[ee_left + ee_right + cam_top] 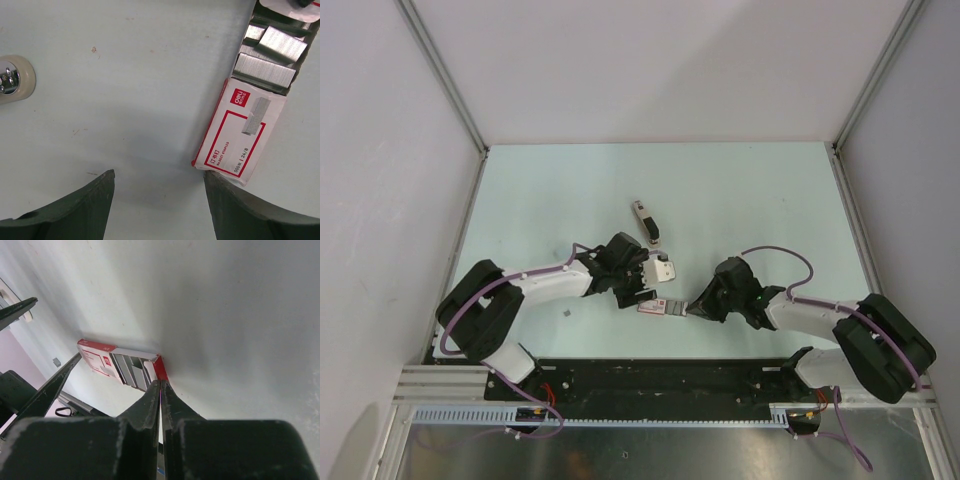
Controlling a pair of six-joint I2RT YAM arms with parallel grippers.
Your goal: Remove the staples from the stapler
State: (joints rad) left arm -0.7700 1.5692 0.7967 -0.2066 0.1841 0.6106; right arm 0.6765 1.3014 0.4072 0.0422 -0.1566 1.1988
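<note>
The stapler [645,222], dark with a pale beige top, lies alone on the table beyond both arms. An open red-and-white staple box [660,307] lies between the grippers. Several grey staple strips [272,55] lie in it and also show in the right wrist view [132,371]. My left gripper [642,288] is open and empty over bare table [159,172], its right finger beside the box's printed end [240,132]. My right gripper [692,310] is shut [160,382], its tips pinched at the box's red end flap [160,367].
A pale rounded object with shiny metal [15,80] shows at the left edge of the left wrist view; I cannot tell what it is. A tiny grey speck [567,316] lies on the table between the left forearm and the front rail. Walls and metal rails enclose the table.
</note>
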